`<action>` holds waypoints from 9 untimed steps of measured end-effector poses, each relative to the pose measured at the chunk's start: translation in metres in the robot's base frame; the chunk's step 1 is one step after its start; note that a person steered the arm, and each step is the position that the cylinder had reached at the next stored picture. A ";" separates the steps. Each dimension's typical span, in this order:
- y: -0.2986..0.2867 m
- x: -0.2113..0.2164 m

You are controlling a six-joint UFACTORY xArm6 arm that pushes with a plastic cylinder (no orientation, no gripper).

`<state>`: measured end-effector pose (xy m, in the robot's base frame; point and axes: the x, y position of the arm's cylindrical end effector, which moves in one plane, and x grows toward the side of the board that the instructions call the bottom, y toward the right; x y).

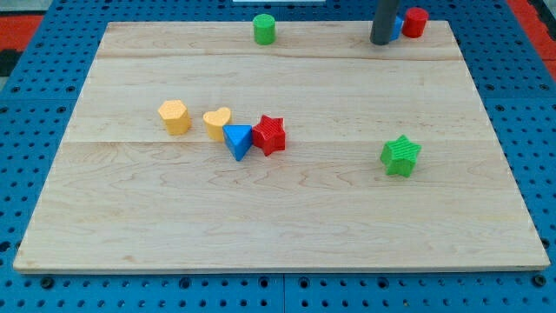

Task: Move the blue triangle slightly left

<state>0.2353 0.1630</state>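
Note:
The blue triangle (237,140) lies on the wooden board, left of centre. It touches a yellow heart (217,123) on its upper left and a red star (270,135) on its right. My tip (380,42) is far off at the view's top right, near the board's top edge. It stands against a blue block (396,29) that it mostly hides, with a red block (414,22) just right of that.
A yellow hexagon-like block (175,116) sits left of the heart. A green cylinder (264,29) stands at the top edge. A green star (400,156) lies at the right. The board (287,226) rests on a blue pegboard.

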 end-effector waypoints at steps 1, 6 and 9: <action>-0.004 0.002; -0.083 0.141; -0.115 0.171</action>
<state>0.4065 0.0478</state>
